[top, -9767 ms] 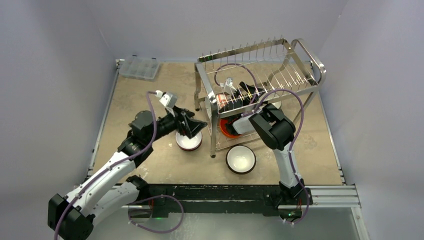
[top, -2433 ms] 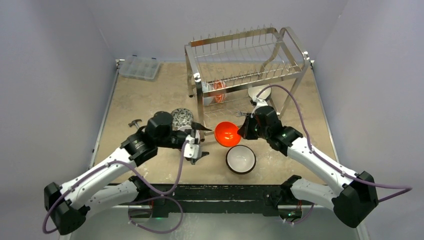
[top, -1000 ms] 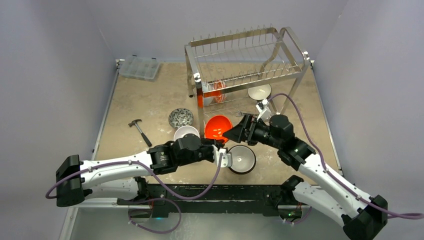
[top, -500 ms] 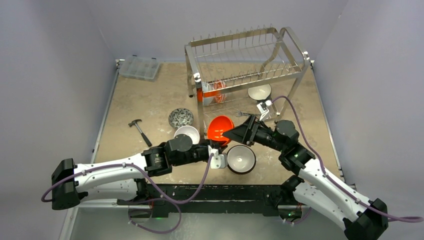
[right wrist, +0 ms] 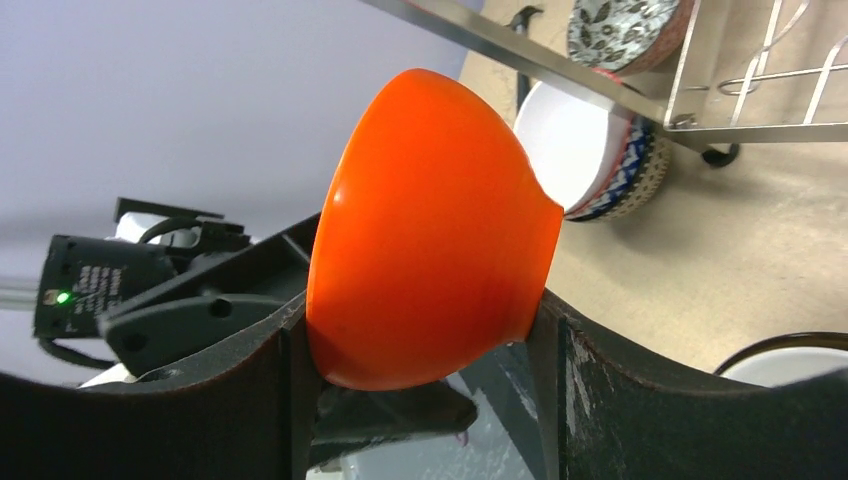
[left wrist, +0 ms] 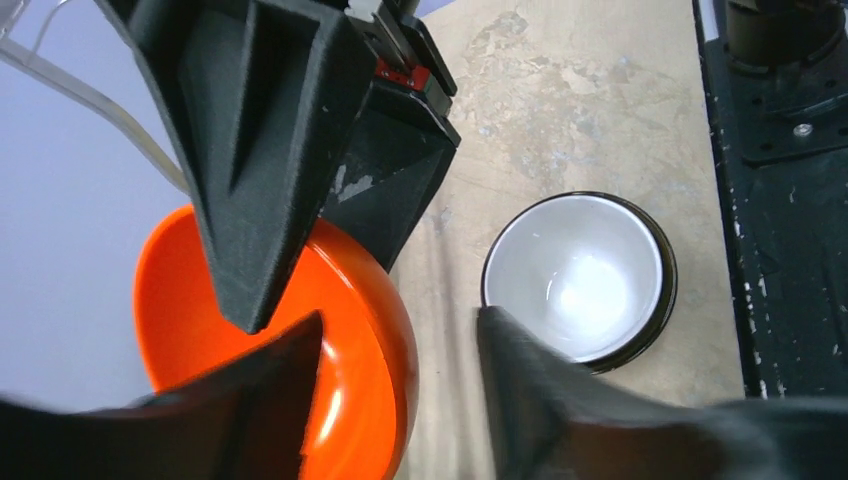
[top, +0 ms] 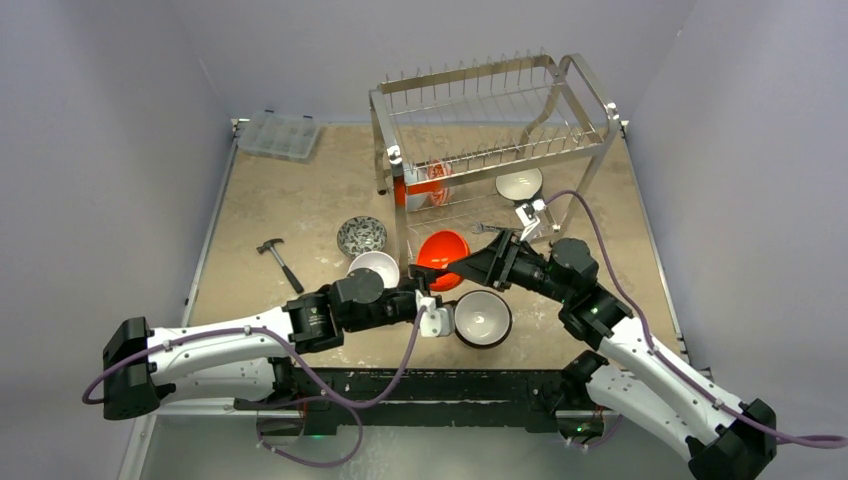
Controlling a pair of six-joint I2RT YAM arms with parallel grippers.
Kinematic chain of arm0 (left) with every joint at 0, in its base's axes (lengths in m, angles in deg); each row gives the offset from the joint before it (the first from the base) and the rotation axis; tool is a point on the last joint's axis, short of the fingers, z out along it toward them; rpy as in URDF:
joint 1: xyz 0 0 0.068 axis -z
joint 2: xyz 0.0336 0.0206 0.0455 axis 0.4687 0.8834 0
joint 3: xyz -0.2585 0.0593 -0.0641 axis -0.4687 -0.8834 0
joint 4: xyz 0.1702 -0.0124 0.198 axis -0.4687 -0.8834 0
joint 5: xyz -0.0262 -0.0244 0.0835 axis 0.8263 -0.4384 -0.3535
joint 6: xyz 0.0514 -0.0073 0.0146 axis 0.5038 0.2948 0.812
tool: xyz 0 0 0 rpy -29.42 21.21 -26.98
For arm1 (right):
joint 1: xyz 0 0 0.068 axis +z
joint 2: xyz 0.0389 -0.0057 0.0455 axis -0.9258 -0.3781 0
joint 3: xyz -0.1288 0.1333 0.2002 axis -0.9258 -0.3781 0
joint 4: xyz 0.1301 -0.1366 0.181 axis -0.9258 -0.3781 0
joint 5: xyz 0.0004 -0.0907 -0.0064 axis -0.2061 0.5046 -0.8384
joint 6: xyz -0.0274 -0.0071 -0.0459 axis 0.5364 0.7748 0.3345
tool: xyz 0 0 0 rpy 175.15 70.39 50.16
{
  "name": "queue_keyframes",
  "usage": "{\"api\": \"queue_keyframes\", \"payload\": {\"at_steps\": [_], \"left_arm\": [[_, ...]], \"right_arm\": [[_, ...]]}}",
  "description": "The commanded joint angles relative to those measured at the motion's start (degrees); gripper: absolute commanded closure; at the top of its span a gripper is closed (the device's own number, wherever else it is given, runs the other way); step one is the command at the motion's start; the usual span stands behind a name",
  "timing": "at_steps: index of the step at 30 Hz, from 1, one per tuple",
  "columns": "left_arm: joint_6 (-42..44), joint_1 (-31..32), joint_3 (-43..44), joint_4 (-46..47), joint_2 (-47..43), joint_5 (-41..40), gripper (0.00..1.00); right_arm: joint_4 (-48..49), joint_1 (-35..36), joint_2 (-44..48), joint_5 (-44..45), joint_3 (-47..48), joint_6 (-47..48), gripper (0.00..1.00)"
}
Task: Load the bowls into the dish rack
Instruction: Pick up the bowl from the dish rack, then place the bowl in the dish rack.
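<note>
- A grey patterned bowl (top: 362,236) and a white bowl (top: 374,267) sit upright on the tan, mottled worktop (top: 300,200). They are left of the front leg of the dish rack (top: 460,76) and not yet loaded.
- The left fingers (top: 438,296) are apart and hold nothing. They point to the right, well above the worktop, just beside the orange bowl on its near side.
- The orange bowl (top: 440,248) is in the air and tilted, directly in front of the lower tier of the dish rack. It is round, so it has no long axis. It is plain, smooth and glossy, with a narrow foot, and I think it can slip easily.
- The right fingers (top: 470,266) are clamped on the orange bowl. In the left wrist view one finger seems to lie inside the rim and the other outside the wall. The lower tier lies just beyond the fingertips, away from the arm bases. I judge the coming move is the right arm lowering the bowl onto the worktop in front of the rack and letting go.
- A dark-rimmed bowl (top: 482,318) stands on the worktop near the front edge, glossy white inside. The left fingers are nearer to it than the right ones.
- The dish rack is made of thin shiny wire, with two tiers and upright prongs. A red-and-white bowl (top: 437,180) stands on its edge in the lower tier.
</note>
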Motion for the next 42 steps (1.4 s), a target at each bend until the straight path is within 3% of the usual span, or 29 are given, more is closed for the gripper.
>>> {"api": "queue_keyframes", "payload": {"at_steps": [1,9,12,18,31,42], "left_arm": [[-3.4,0.0,-0.3,5.1,-1.8,-2.6,0.32],[-14.7,-0.9,-1.5,7.5,-5.9,-16.8,0.01],[-19.9,-2.8,-1.4,5.5,-7.8,-20.4,0.01],[-29.9,-11.4,-1.6,0.8,-12.8,-18.5,0.01],[-39.5,-18.6,-2.7,-13.8,-19.5,-25.7,0.01],[-45.3,-31.9,-0.8,-20.5,-16.2,-12.7,0.01]], "right_arm": [[-3.3,-0.1,0.8,4.6,4.2,4.0,1.00],[-9.6,-0.1,-3.5,14.0,5.6,11.6,1.00],[-8.5,-0.1,-7.4,16.2,6.3,15.1,1.00],[-2.8,-0.1,-16.2,21.6,8.5,21.4,1.00],[10.1,0.1,-28.5,26.2,12.1,29.8,1.00],[12.6,2.0,-38.2,25.8,16.8,36.6,1.00]]}}
